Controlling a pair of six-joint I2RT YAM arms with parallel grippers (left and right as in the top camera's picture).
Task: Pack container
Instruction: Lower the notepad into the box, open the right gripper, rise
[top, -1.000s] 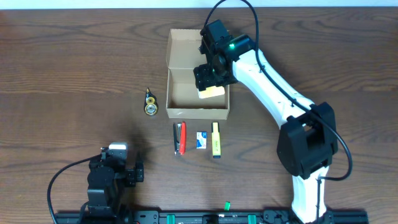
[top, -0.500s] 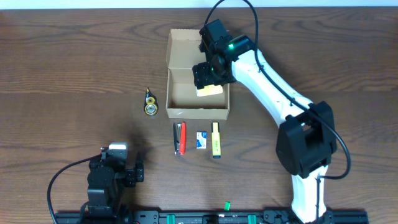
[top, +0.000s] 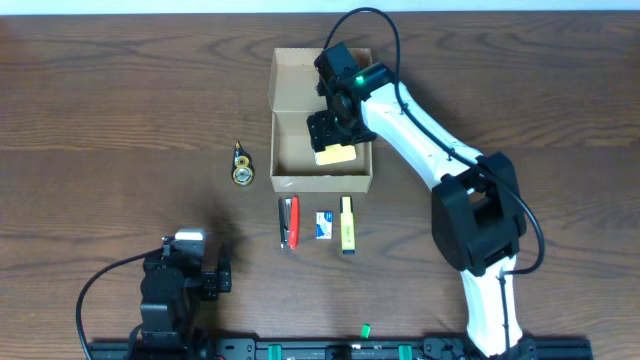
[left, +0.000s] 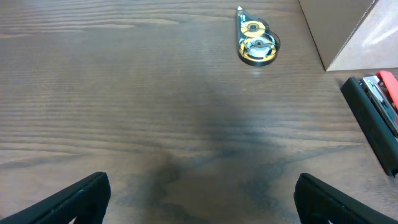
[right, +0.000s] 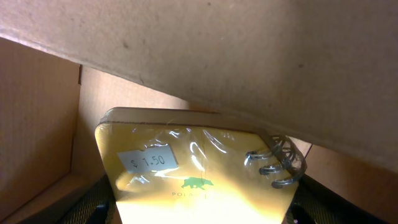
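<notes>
The tan cardboard container (top: 296, 150) stands open at the table's middle back, its flap lid folded back. My right gripper (top: 333, 138) reaches down inside it at the right side and is shut on a yellow spiral-bound notepad (top: 338, 154). In the right wrist view the notepad (right: 186, 168), plastic-wrapped with a $1.50 sticker, sits between my fingers (right: 202, 214), close to the container wall (right: 249, 50). My left gripper (top: 186, 277) is open and empty at the front left, also shown in its wrist view (left: 202, 205).
A correction-tape roller (top: 241, 166) lies left of the container. In front of it lie a red and black stapler (top: 288, 221), a small blue and white box (top: 324, 225) and a yellow highlighter (top: 347, 224). The roller (left: 254, 42) and stapler (left: 373, 118) show in the left wrist view.
My right gripper has shifted slightly left and lower inside the container with the notepad. The left arm has not moved.
</notes>
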